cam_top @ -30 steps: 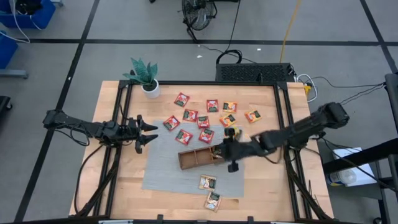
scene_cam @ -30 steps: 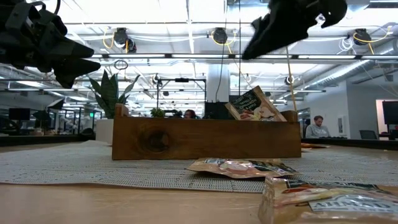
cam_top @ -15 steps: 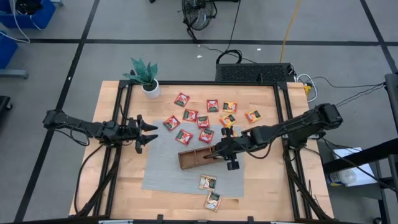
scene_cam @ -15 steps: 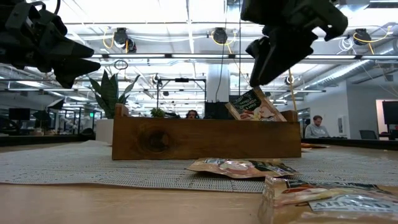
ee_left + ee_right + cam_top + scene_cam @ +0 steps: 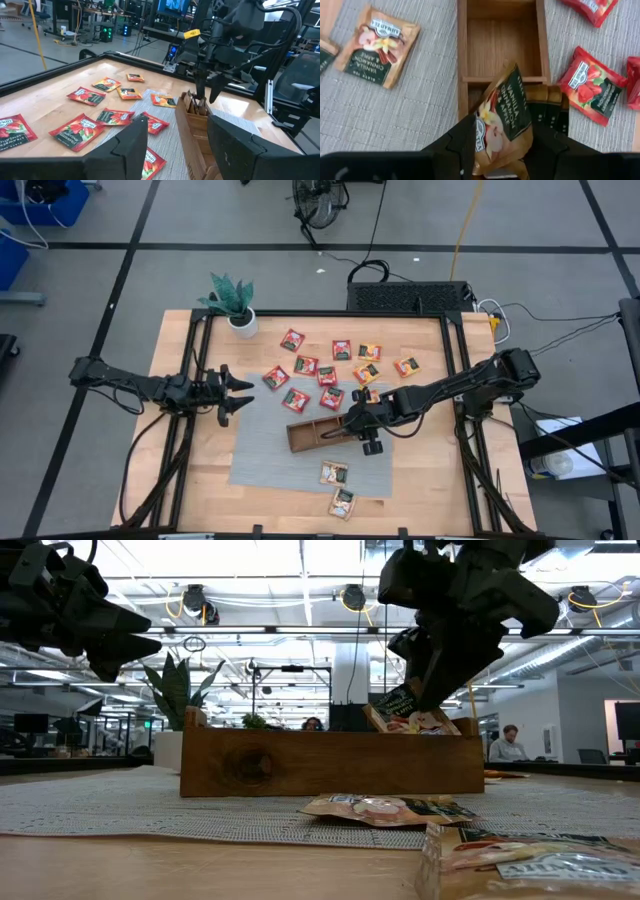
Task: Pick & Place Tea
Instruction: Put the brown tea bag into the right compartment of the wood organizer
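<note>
While two brown-and-green flat tea sachets are lying nearest the front edge of the pale wooden tabletop, the work is happening just behind them, at the brown wooden three-compartment tray sitting on the grey woven mat. The right gripper is hanging over the tray's right-hand end compartment, its fingers parted on either side of a dark green and tan vanilla-cinnamon-apple sachet that is leaning tilted on the other sachets already stacked there; whether the pads are pressing it or merely flanking it, I cannot tell. The step in hand is looking like the placing or tidying of this sachet into its compartment. The next move is calling for either a push to seat it flat or a straight lift clear, without tipping the light tray. Farther back, red sachets and orange-yellow sachets are lying scattered, not yet sorted. The left gripper is waiting at the mat's left edge, fingers half open and holding nothing. A small potted plant is standing at the far left corner.
</note>
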